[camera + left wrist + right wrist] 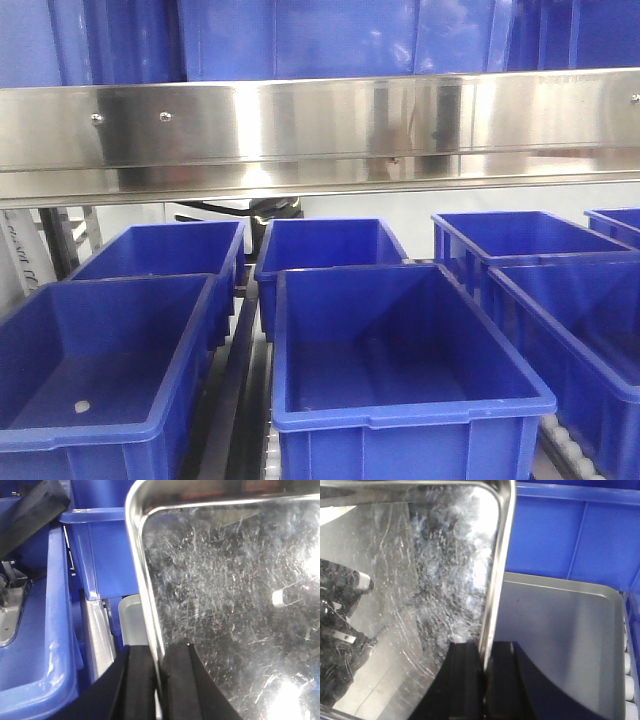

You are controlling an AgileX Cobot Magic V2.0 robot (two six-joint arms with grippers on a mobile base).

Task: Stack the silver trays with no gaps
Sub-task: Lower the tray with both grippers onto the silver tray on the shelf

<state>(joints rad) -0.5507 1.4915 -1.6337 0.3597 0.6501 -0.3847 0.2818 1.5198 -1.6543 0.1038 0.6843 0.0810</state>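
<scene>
A scratched, shiny silver tray (225,590) fills the left wrist view. My left gripper (159,680) is shut on its left rim, one black finger (139,680) outside and one inside. In the right wrist view the same kind of silver tray (420,580) is held by its right rim, with my right gripper (484,680) shut on it. A second silver tray (560,640) lies lower, to the right of and beneath the held one. A pale corner of a lower tray (131,620) also shows under the left rim. The front view shows neither trays nor grippers.
Deep blue bins (400,350) stand in rows below a long steel rail (320,135) with screws. Blue bin walls (100,555) stand close on the left of the held tray and behind the lower tray (570,535). A black part (30,510) and a metal bracket (10,615) sit at far left.
</scene>
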